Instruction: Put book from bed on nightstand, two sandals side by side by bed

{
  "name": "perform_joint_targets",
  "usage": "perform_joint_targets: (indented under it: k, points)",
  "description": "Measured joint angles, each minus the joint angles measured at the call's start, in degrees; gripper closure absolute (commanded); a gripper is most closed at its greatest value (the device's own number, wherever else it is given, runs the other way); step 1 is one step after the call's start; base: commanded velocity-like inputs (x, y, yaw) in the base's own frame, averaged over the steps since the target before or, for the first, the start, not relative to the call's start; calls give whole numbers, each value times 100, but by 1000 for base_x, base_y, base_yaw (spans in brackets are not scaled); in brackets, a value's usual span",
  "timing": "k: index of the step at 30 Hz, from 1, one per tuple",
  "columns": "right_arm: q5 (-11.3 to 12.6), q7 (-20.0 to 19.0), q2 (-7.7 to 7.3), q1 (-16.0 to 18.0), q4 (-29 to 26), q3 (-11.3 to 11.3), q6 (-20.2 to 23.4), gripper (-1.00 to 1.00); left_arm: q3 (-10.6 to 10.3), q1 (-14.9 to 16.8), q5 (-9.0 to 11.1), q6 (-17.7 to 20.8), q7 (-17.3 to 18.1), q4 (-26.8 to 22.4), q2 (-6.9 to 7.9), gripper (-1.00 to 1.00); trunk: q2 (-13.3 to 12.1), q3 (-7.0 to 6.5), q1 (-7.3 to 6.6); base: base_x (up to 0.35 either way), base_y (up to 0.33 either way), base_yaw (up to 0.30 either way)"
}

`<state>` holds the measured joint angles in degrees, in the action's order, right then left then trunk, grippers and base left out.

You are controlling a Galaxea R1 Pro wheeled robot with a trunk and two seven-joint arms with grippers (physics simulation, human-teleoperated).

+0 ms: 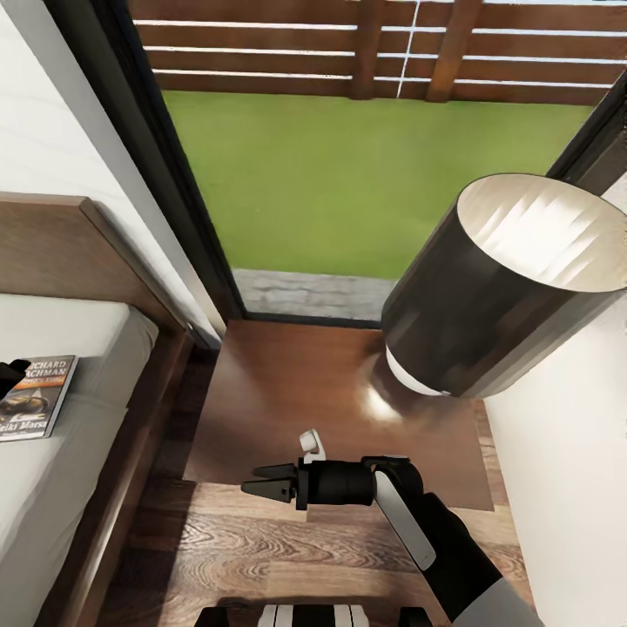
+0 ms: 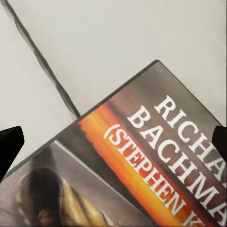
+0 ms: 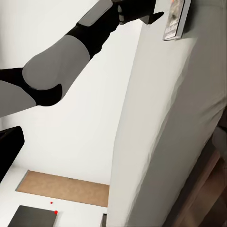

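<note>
Wood-plank floor is running under a tall dark-framed window that is showing green lawn and a slatted fence.

Far left in the head view, the bed is lying with its dark wooden headboard against the white wall and its pale mattress on top. The book is lying flat on the mattress, near the headboard end and a little in from the bed's right edge, cover up, white "RICHARD BACHMAN" lettering showing. The left gripper is showing as a dark tip at the book's upper left corner; in the left wrist view its two fingertips are standing well apart over the cover, clamping nothing.

Just right of the bed, the nightstand is standing below the window, glossy reddish-brown top catching light. A lamp with a dark shade is standing on its back right corner.

The right gripper is hovering at the nightstand's front edge, pointing toward the bed, fingers slightly parted and holding nothing.
</note>
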<state>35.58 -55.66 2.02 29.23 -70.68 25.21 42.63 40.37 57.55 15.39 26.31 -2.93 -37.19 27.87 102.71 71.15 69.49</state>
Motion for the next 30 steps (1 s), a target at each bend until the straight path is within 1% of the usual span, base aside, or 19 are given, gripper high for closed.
perform_joint_targets:
  k: [30]
  points:
    - [-7, 0, 2, 0, 0, 0, 0, -100, -1, 0, 1, 0, 8, 1, 0, -100, 0, -4, 0, 0, 0, -3]
